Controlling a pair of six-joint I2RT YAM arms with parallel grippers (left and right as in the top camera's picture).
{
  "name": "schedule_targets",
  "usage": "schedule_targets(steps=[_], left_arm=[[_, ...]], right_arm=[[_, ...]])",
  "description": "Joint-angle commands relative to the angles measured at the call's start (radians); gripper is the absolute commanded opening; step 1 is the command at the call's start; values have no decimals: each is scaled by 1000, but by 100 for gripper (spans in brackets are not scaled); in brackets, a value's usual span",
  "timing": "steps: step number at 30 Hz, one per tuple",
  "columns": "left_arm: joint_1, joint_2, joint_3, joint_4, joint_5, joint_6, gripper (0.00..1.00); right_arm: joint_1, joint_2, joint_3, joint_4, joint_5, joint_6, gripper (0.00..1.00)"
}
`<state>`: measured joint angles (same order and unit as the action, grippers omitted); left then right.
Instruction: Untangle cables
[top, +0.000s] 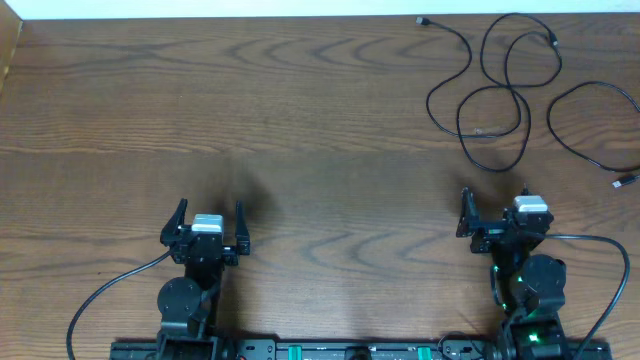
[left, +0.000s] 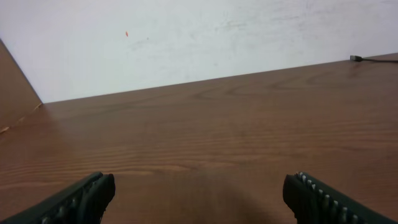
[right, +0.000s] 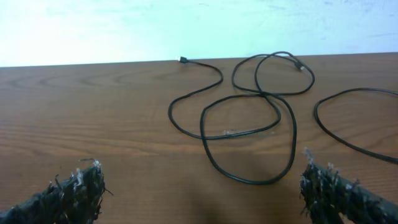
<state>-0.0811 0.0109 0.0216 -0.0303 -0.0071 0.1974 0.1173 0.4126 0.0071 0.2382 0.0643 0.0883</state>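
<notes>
a tangle of thin black cables (top: 507, 88) is seen lying flat on the brown wood-grain table (top: 300, 100), at its far right corner. it lies ahead of the right gripper (top: 495, 195) and well apart from the left gripper (top: 209, 207). several loops are laid across one another. a further black strand (right: 316, 115) is curved just to the right, and whether it is joined to the tangle cannot be told. a small plug end (right: 183, 60) is left free at the heap's far left. no white cord can be made out.

both grippers are held with jaws wide apart, nothing between them, and no cable is touched.

the cords are judged to be light, limp and smooth. a pull on one loop would likely shift its neighbours or tighten a crossing. because they are so thin and lie flat on the wood, they may be missed by the fingers. a hold is best taken near the free plug end, or on an outer loop clear of the crossings.
</notes>
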Motion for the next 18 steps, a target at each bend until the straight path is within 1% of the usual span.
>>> schedule_targets(steps=[1,14,18], left_arm=[[4,-7,-18,-40,-35,-12,91],[4,-7,-18,-40,-35,-12,91],[4,-6,-18,-40,-35,-12,91]], right_arm=[[8,-64,-2,-46,4,12,99],[8,-321,-2,-311,4,12,99],[8,-382,-2,-308,5,11,99]])
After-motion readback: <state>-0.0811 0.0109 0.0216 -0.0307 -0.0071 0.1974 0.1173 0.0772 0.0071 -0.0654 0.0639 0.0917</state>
